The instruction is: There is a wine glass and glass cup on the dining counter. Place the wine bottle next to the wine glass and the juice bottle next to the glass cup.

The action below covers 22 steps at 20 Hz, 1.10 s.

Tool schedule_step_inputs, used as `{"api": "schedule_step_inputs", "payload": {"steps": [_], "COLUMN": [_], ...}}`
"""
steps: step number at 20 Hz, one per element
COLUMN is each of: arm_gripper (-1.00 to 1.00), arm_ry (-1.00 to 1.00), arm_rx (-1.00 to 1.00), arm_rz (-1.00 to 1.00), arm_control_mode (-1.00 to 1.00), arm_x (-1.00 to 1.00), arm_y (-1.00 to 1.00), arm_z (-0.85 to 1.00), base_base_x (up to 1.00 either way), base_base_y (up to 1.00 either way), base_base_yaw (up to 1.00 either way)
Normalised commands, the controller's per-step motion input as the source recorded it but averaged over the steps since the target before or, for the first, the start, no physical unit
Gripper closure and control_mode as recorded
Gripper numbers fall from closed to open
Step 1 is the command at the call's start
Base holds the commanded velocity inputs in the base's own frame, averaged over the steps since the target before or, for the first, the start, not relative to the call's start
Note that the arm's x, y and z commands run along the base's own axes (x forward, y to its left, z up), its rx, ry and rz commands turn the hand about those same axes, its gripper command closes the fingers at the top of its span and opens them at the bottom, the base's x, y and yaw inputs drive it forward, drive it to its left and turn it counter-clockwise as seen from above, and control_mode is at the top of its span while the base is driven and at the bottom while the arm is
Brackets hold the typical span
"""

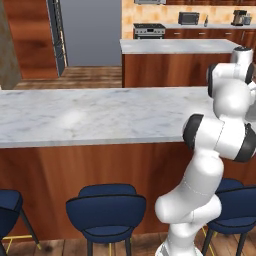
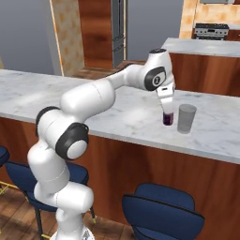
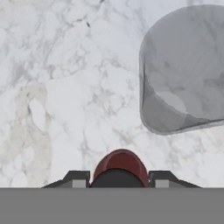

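**Colours on the counter**

Counter: white-grey veined marble over a reddish-brown wood front. Juice bottle: dark red-purple, with a dark cap and reddish shoulder in the hand view. Cup: translucent grey. Stools: deep navy blue.

Beyond my counter: a shorter marble-topped island with a wood front. Behind it, along the back wall, a steel range, a microwave and a coffee machine on the rear worktop. Grey fridge stands far left, next to a wood cabinet panel. Wood plank floor between island and fridge. On my side, dark blue stools: one centre, one at the left edge, another lower right in the right base view.
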Motion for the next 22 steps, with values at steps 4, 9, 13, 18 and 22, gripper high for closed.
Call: {"api": "schedule_step_inputs", "payload": {"steps": [4,9,13,18,22], "arm_gripper": [1.0,1.0,1.0,1.0,1.0], "arm_ry": [0.0,-0.01,0.0,0.0,0.0], "arm_rx": [0.0,0.0,0.0,0.0,0.0], "arm_rz": [0.0,0.0,0.0,0.0,0.0], "arm_control_mode": [-1.0,-1.0,-1.0,-1.0,-1.0], "arm_x": [-0.1,-0.11,-0.08,-0.08,-0.01], "arm_y": [-0.3,-0.18,0.0,0.12,0.13], "arm_z": [-0.14,-0.19,-0.37,-0.45,-0.45], "base_base_x": [0.0,0.0,0.0,0.0,0.0], "base_base_y": [0.0,0.0,0.0,0.0,0.0], "base_base_yaw": [0.0,0.0,0.0,0.0,0.0]}}
